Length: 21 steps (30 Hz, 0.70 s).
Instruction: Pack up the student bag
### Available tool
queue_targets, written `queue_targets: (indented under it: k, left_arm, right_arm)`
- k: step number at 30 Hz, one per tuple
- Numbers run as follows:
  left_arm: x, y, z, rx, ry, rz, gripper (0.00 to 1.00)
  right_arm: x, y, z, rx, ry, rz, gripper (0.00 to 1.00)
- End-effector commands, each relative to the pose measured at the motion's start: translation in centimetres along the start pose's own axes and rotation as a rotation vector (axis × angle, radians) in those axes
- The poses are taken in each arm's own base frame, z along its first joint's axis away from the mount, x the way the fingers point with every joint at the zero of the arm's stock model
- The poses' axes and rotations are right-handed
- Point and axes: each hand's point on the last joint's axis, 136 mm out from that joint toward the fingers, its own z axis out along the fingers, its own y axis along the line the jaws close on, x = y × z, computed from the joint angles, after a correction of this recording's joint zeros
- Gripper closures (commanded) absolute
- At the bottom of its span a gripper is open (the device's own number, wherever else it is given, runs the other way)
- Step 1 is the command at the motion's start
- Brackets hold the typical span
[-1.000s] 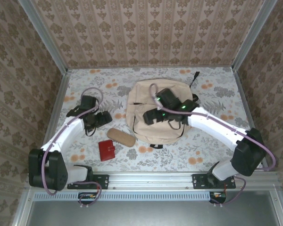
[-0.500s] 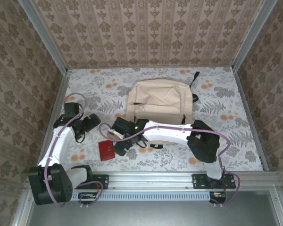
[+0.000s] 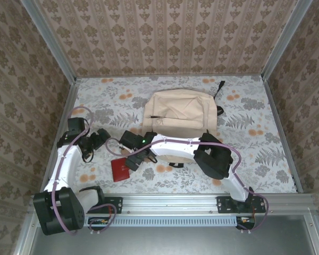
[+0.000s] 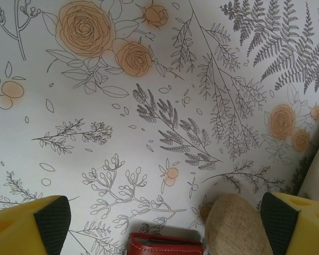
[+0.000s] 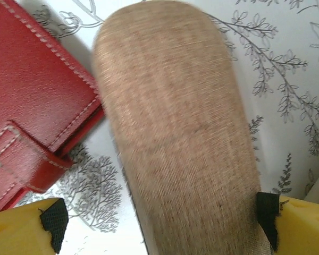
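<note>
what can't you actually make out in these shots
Right wrist view: tan case blurred, its near end cut off by the bottom edge.
Top view: right gripper hides that case.
Left wrist view: red wallet mostly cut off by the bottom edge.
Top view: student bag, near edge hidden by the right arm, inside unseen.

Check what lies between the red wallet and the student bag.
A tan case lies there, shown in the left wrist view; overhead, the right gripper hovers above it.
</note>
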Motion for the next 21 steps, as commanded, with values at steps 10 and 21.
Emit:
queue_targets:
  k: [10,21]
  left_arm:
    - [0.4,-0.3,0.4,0.038,0.024,-0.022,0.05]
    - [0.5,-1.1,0.1,0.080,0.035,-0.022,0.05]
  right_arm:
    - [1.7,-1.1,1.7,-0.006,0.086,0.021,0.13]
    - [0.2,-1.7,-1.7,0.002,0.000,0.040,0.46]
